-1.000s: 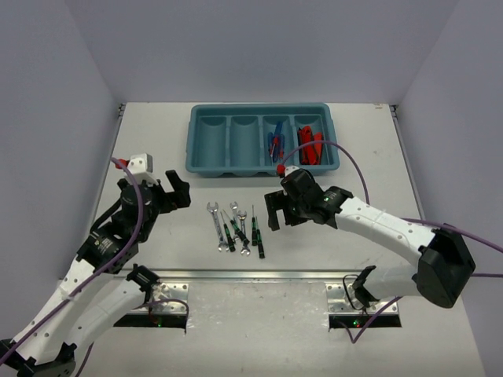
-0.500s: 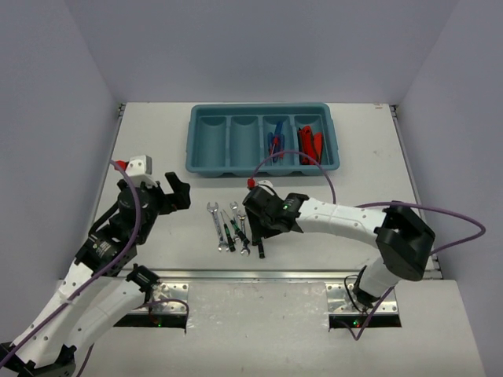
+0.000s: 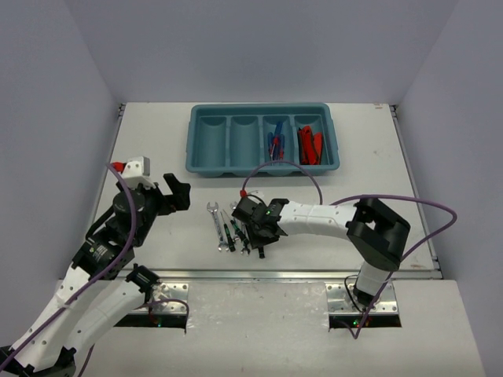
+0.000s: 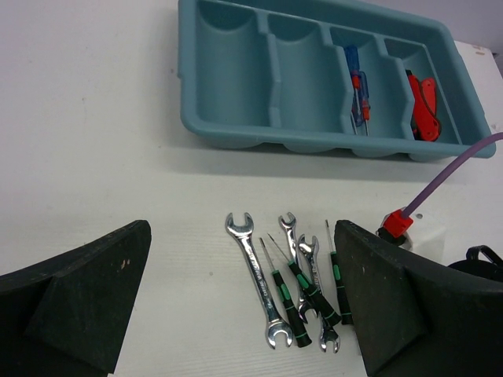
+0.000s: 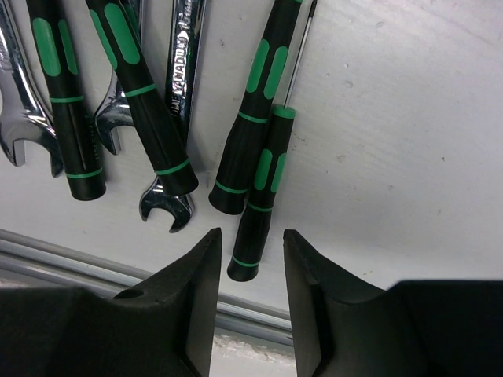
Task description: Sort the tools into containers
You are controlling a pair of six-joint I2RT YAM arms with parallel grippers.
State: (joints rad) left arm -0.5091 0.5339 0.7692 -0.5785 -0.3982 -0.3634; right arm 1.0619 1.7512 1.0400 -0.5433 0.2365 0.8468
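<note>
My left gripper (image 3: pixel 171 194) hangs over the white table (image 3: pixel 141 141). Its two fingers are spread wide and nothing is between them. Ahead of this hand and a little to its right, the loose tools lie in one close row. Nearest to the hand is the long silver wrench (image 4: pixel 257 289). Just right of it are two shorter wrenches (image 4: pixel 288 228), mixed with green-black drivers (image 4: pixel 314 297). All of them point roughly away from me and some overlap.

Far beyond the row, well apart from it, stands the teal tray (image 4: pixel 236 133) with four long compartments side by side. In the third compartment from the left lie the blue-handled screwdrivers (image 4: pixel 357 86). In the fourth, farthest to the right of my left hand, lie the red-and-black utility knives (image 4: pixel 424 106). I think there are two, but they lie one over the other and I am not sure of the count.

My right gripper (image 5: pixel 250 243) is low over the right end of the row, at the side near to me. Its fingers (image 5: pixel 196 290) are half drawn together, one at each side of the butt end of the shortest driver (image 5: pixel 263 184). A thin strip of table shows between each finger and the handle, so they enclose it but do not clamp it. This driver lies against a longer driver (image 5: pixel 251 102), just left of it. Further left of this hand are an open wrench head and two more drivers.
</note>
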